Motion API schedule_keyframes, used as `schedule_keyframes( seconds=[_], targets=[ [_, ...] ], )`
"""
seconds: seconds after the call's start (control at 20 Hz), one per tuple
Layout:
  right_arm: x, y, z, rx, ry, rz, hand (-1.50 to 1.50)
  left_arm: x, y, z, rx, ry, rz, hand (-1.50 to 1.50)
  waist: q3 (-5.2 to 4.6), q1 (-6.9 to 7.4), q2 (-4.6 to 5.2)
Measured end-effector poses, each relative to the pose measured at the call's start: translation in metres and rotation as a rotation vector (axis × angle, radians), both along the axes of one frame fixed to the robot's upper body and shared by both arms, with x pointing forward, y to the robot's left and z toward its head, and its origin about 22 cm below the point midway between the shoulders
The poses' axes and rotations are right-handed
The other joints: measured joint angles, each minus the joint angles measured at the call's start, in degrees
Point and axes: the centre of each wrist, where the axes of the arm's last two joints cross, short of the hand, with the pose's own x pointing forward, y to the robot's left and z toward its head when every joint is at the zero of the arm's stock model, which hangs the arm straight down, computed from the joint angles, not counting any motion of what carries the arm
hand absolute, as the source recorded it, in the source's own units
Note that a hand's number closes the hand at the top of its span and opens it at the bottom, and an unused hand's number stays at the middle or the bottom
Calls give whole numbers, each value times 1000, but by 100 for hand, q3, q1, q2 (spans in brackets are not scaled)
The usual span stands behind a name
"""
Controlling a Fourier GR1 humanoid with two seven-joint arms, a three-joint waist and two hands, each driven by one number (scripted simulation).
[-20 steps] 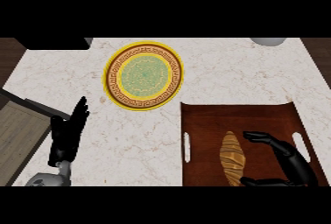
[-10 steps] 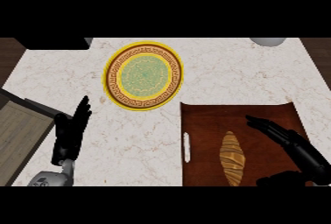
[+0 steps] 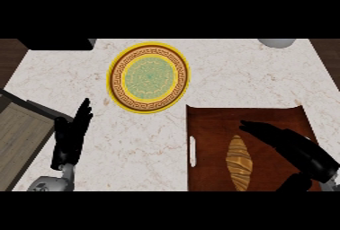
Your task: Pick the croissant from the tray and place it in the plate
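A golden-brown croissant (image 3: 239, 162) lies lengthwise in the brown tray (image 3: 211, 121) at the lower right. The round plate (image 3: 149, 77), yellow-rimmed with a green centre and a brown patterned band, sits at the counter's upper middle with nothing on it. My right hand (image 3: 294, 147) hovers over the tray just right of the croissant, fingers stretched out toward the upper left, thumb low near the bottom edge, holding nothing. At the lower left my left hand (image 3: 71, 139) rests open, fingers pointing up.
The tray has a white handle slot (image 3: 192, 151) on its left side. A wooden board with a dark edge (image 3: 20, 134) lies at the far left. A dark object (image 3: 56, 43) sits at the top left and a pale round thing (image 3: 277, 42) at the top right.
My right hand has straightened its fingers and moved up and leftward over the tray beside the croissant. The croissant, plate and left hand have stayed put.
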Motion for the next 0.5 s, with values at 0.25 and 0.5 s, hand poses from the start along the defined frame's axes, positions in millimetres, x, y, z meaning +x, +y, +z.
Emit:
schedule_keyframes(
  seconds=[0.25, 0.5],
  targets=[
    [4, 16, -3, -72, 62, 6, -150, -4, -5, 4, -10, 7, 0, 0, 4, -8, 0],
    [17, 23, -11, -100, 88, 7, -150, -4, -1, 4, 1, 3, -1, 0, 7, -10, 3]
  ],
)
